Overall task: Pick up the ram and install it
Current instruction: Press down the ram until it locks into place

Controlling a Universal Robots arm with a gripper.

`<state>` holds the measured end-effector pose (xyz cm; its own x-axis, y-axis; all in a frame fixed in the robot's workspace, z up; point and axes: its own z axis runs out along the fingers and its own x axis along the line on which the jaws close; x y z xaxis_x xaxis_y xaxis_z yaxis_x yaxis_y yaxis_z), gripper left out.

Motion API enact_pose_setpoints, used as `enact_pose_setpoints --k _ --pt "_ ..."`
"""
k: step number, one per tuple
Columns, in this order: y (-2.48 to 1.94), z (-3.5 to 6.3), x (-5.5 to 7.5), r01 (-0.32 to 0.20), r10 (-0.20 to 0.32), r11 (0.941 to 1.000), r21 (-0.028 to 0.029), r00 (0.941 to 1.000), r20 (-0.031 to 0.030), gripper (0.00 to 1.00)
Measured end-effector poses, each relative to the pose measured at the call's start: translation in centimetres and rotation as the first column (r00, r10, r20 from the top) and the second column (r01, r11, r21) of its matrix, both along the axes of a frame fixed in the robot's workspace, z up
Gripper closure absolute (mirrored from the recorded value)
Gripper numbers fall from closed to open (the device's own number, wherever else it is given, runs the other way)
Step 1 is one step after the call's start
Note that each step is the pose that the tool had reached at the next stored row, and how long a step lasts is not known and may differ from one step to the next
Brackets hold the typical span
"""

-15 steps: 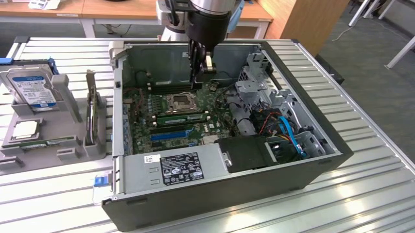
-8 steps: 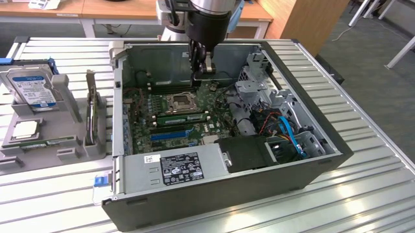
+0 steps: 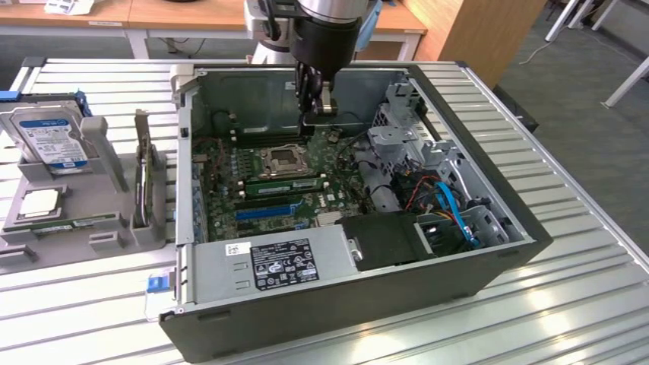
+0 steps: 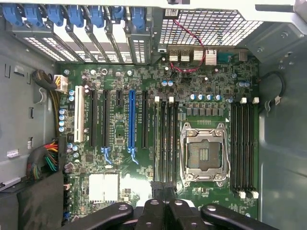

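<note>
One tool (image 3: 318, 114), jaws closed, hovering above motherboard (image 4: 120, 129), inside open computer case (image 3: 254, 95)

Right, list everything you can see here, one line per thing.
table: one, silver slatted metal, under everything.
computer case: one, black, open, on the table.
motherboard: one, green, inside the case.
processor socket: one, silver, mid-board.
ram: at least one green stick, slotted beside the socket.
power supply: one, grey with a black label, case's near end.
grey holder: one, on the exterior view's left of the case.
hard drive: one, silver with a blue label, in the holder.
processor chip: one, silver, square, in the holder.
gripper: one, black, shut, above the motherboard.
</note>
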<state>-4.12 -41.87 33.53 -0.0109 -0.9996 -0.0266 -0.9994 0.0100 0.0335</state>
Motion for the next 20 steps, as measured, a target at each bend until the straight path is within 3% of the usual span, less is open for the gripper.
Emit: enact_pose_setpoints --k 10,20 --pt "0.0 0.0 2.1 -0.003 0.003 1.0 0.0 1.0 -0.0008 0.9" --pt "0.01 0.0 3.4 -0.006 0.006 1.0 0.0 1.0 -0.0009 0.9"
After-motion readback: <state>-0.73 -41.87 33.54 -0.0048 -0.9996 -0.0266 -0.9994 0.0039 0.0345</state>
